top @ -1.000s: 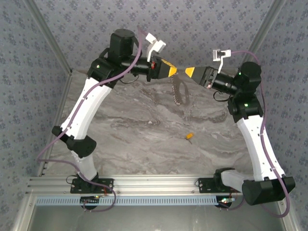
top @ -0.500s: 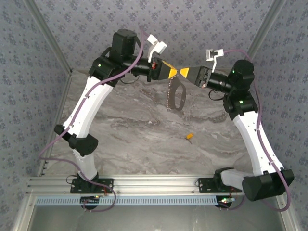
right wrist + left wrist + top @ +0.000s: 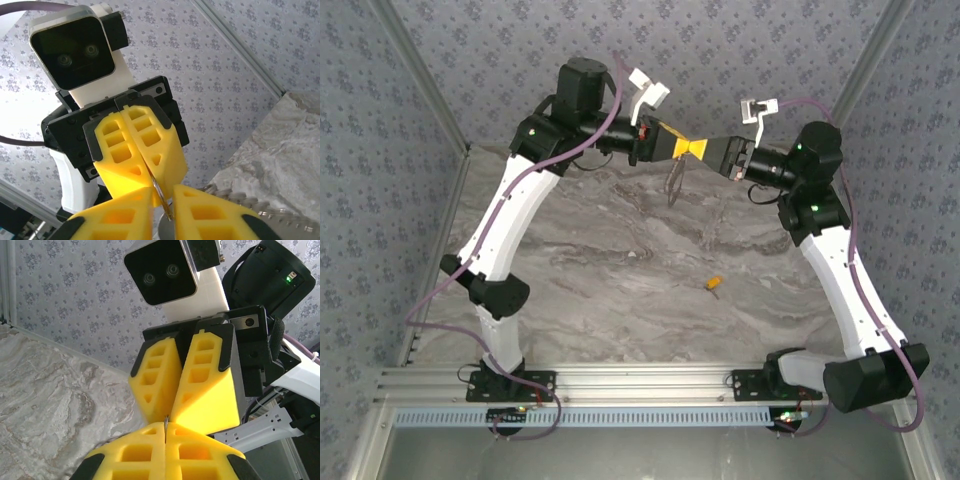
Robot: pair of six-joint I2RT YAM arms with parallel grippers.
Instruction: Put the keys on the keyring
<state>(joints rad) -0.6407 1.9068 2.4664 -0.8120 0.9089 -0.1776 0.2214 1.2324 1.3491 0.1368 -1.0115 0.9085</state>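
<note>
High over the far side of the table, my left gripper (image 3: 686,148) and right gripper (image 3: 699,148) meet tip to tip. The left gripper (image 3: 165,434) is shut on the thin metal keyring (image 3: 165,421), seen edge-on between its yellow fingers. My right gripper (image 3: 163,201) has closed on the same keyring (image 3: 159,192) from the opposite side, with a slim gap still beside the metal. The keyring's chain (image 3: 676,183) dangles below the two grippers. The key (image 3: 714,284), tiny with a yellow-orange head, lies on the marble well below and right of centre, far from both grippers.
The grey marble table (image 3: 600,260) is boxed in by patterned walls (image 3: 400,120) on the left, back and right. The aluminium base rail (image 3: 640,385) with both arm bases runs along the near edge.
The right gripper moved left up to the left gripper and closed its fingers on the keyring. The hanging ring and chain swung from broadside to nearly edge-on.
</note>
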